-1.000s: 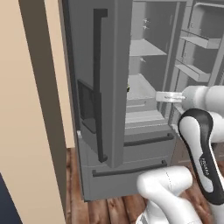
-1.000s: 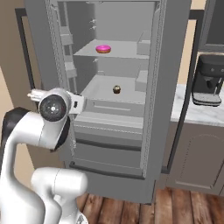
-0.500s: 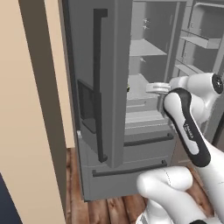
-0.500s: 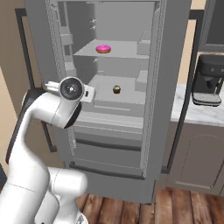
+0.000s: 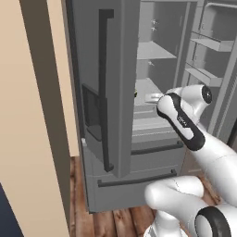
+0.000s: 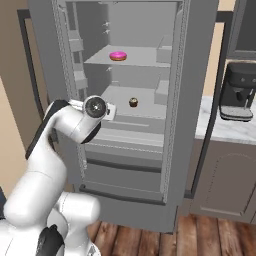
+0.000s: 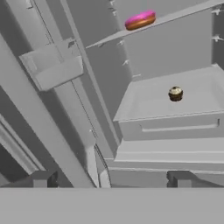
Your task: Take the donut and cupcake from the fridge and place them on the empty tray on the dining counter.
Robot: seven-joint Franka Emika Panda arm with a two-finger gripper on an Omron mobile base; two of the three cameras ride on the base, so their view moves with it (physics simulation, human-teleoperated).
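Donut [image 6: 118,55] sits on the upper shelf [image 6: 150,60] of the open fridge [image 6: 210,75], cupcake [image 6: 133,102] on the shelf below, both untouched. Tool [image 7: 111,178] is spread wide and empty, at the fridge opening, well short of both. Looks like the reach-in step; next move needs lining up on one pastry before closing.
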